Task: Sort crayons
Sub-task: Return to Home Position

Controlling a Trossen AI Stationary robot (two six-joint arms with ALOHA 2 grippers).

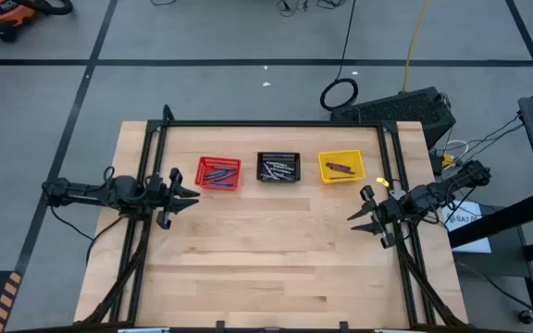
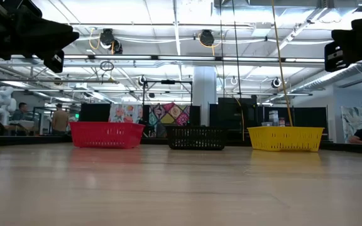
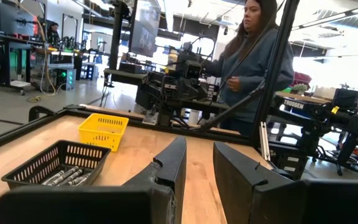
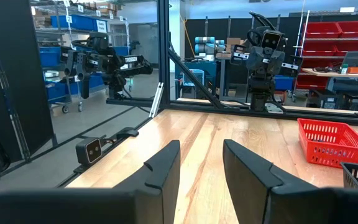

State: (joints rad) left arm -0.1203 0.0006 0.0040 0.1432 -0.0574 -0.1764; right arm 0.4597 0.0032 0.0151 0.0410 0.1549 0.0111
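Three small baskets stand in a row at the table's far side, each on its base. The red basket (image 1: 218, 173) holds blue and purple crayons (image 1: 218, 171). The black basket (image 1: 278, 167) holds grey-silver crayons (image 1: 277, 169), which also show in the left wrist view (image 3: 64, 177). The yellow basket (image 1: 340, 166) holds a purple crayon (image 1: 340, 166). My left gripper (image 1: 185, 196) hovers open and empty at the table's left, beside the red basket. My right gripper (image 1: 363, 217) hovers open and empty at the table's right, nearer than the yellow basket.
A black metal frame (image 1: 276, 123) runs along the table's far, left and right edges. A person (image 3: 253, 56) stands beyond the table's right side. The bare wooden tabletop (image 1: 266, 259) spreads between the arms toward the near edge.
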